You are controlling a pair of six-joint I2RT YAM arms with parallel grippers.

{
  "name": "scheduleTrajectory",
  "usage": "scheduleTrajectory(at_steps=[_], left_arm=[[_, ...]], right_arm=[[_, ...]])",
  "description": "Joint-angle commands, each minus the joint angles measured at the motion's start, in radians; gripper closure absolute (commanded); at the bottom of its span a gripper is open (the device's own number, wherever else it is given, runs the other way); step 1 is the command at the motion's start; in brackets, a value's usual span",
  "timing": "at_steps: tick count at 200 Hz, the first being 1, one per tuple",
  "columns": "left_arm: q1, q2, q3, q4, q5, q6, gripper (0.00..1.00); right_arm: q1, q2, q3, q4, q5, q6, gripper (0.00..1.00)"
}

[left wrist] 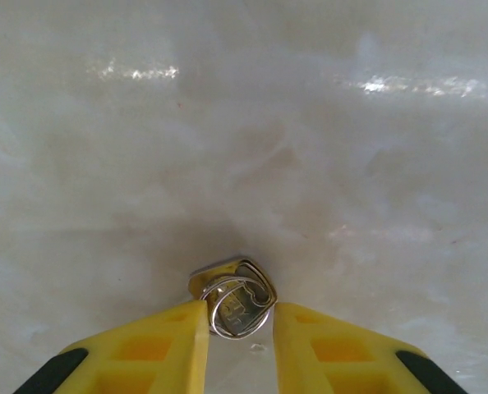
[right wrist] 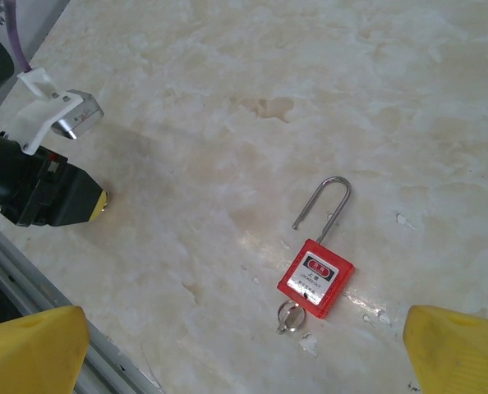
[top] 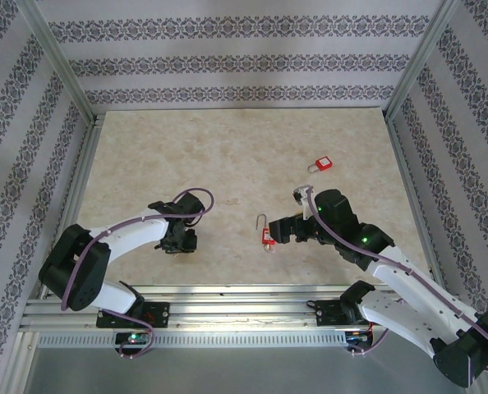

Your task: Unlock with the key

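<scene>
While the right gripper (top: 279, 230) gapes empty and the left gripper (left wrist: 240, 318) straddles a key ring (left wrist: 237, 294), the red padlock (right wrist: 315, 277) lies shackle popped, key (right wrist: 289, 316) in.

Top cam sits up high behind the left arm (top: 121, 234) and right arm (top: 392, 271), tilted down and forward, so it takes in the whole desk (top: 227, 156) out to the back wall (top: 244, 61). It's the widest view by far.

Left wrist cam rides right behind the left claw (left wrist: 240, 332), looking down at a slant along its yellow fingers (left wrist: 154, 349). It's super close to the desk, so the key ring (left wrist: 232, 300) between the tips looks big.

Right wrist cam hangs higher, looking down and across toward the left arm, with the right claw (right wrist: 244, 353) in its bottom corners. With the top cam it shares the red padlock (right wrist: 315, 277) and the left claw's tip.
</scene>
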Motion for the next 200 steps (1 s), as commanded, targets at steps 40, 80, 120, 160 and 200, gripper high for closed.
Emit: scheduleTrajectory(at_steps=[40,80,120,160,200], left_arm=[[0.023,-0.022,-0.007,-0.001,-0.015,-0.004,0.75],[0.024,-0.052,-0.004,-0.017,-0.033,-0.018,0.74],[0.033,-0.048,-0.027,0.004,-0.026,-0.027,0.73],[0.034,-0.044,-0.04,0.022,-0.026,-0.035,0.73],[0.034,-0.008,-0.043,0.059,-0.006,-0.032,0.74]], right_arm=[[0.001,-0.014,-0.025,0.027,0.003,0.018,0.02],[-0.001,-0.013,-0.028,0.028,0.0,0.019,0.02],[-0.003,-0.016,-0.033,0.029,-0.006,0.023,0.02],[-0.005,-0.025,-0.035,0.026,-0.006,0.023,0.02],[-0.009,-0.025,-0.04,0.03,-0.006,0.025,0.02]])
